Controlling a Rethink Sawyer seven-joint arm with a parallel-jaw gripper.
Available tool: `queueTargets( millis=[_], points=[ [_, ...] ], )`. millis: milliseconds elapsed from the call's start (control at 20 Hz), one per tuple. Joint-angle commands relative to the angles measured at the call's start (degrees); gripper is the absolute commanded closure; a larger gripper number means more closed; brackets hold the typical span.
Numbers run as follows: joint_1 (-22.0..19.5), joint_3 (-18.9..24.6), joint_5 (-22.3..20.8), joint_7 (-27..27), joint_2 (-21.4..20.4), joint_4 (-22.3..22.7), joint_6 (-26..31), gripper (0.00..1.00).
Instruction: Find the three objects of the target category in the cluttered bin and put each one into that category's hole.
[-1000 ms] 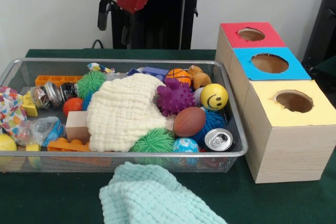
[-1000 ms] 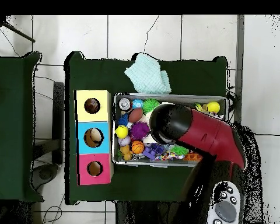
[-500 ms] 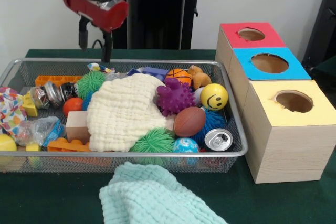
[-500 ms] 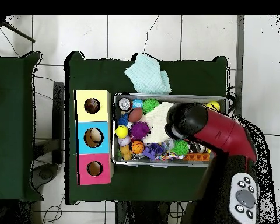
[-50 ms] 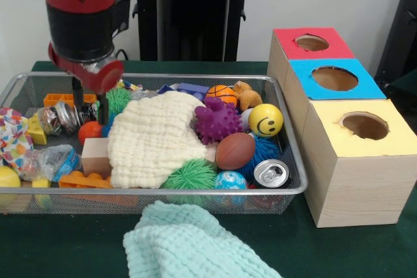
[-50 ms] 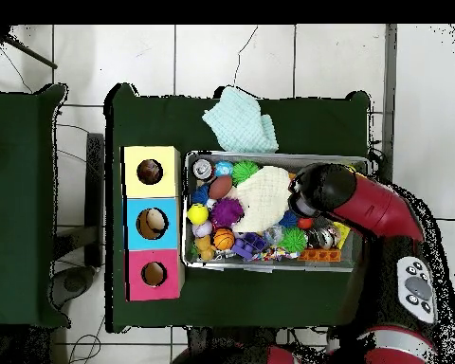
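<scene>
The red and black arm's gripper (image 5: 90, 105) is hanging above the silver wire-mesh bin (image 5: 195, 77), its two thin dark fingers (image 5: 102, 109) released and parted above a small smooth orange-red ball (image 5: 89, 130). A crushed metal can (image 5: 65, 115) is lying just beside them. A waffle-textured cream cloth (image 5: 153, 138) is covering the bin's middle, hiding whatever is lying beneath. Around it are sitting a spiky purple rubber ball (image 5: 217, 120), a yellow smiley ball (image 5: 266, 120) and a brown toy football (image 5: 235, 150). Three wooden boxes with round holes (image 5: 355, 161) are standing on the green counter (image 5: 78, 245). In the overhead view the arm is blocking the fingers entirely.
</scene>
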Motion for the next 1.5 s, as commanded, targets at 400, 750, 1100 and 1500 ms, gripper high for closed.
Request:
queueTargets(
  millis=[400,750,1100,1500],
  points=[
    [-11.46,12.78,-7.54,-11.60,3.03,1.15,-4.48,0.00],
    [-17.96,15.02,-11.09,-14.49,-4.57,5.92,-0.61,0.00],
    [-16.25,16.46,-13.29,-9.91,-7.31,5.30,2.14,0.00],
    [-12.87,17.28,-14.86,-3.80,-1.92,3.62,-3.93,0.00]
  ],
)
